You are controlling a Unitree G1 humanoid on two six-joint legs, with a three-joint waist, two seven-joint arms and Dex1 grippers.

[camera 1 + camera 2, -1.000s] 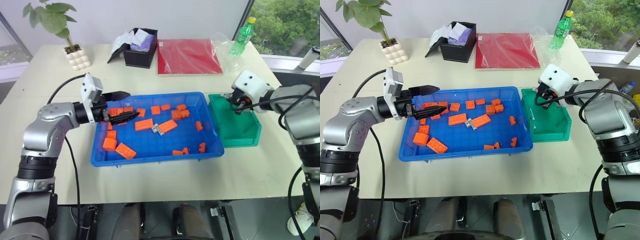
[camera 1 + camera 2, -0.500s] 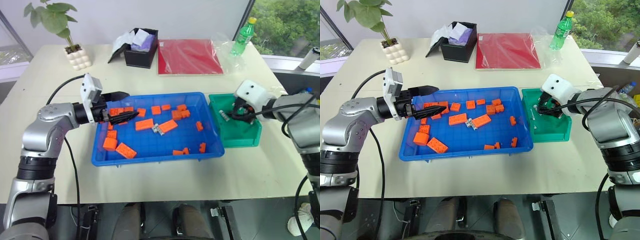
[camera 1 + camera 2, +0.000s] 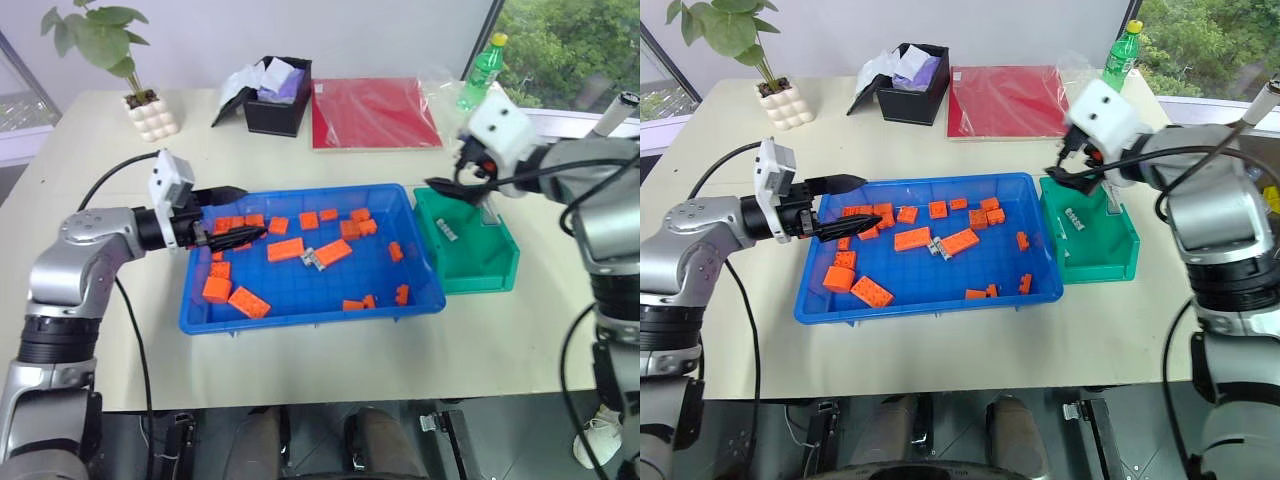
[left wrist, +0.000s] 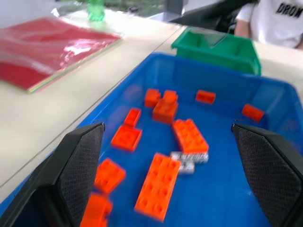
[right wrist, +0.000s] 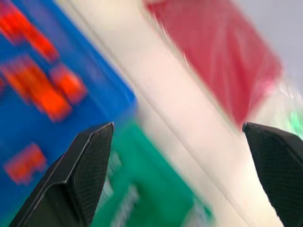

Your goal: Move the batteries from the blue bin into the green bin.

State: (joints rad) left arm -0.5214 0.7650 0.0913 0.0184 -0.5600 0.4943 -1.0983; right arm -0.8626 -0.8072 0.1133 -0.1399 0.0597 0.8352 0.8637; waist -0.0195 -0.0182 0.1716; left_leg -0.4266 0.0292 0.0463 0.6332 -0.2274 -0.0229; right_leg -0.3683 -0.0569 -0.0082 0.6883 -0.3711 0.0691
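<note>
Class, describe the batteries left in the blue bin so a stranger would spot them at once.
Start at the blue bin mid-table. Near its centre, beside a long orange block, lie the batteries. They are the two silver-grey metallic pieces among orange blocks.

I see a potted plant (image 3: 120,60) at ten o'clock, a black box (image 3: 280,100) and red folder (image 3: 375,113) at twelve, a green bottle (image 3: 481,72) at one.

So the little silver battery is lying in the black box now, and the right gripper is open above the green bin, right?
Not quite. The battery lies in the green bin, not the black box; the left eye view shows it on the bin's floor. The rest holds: the right gripper is open above the green bin.
</note>
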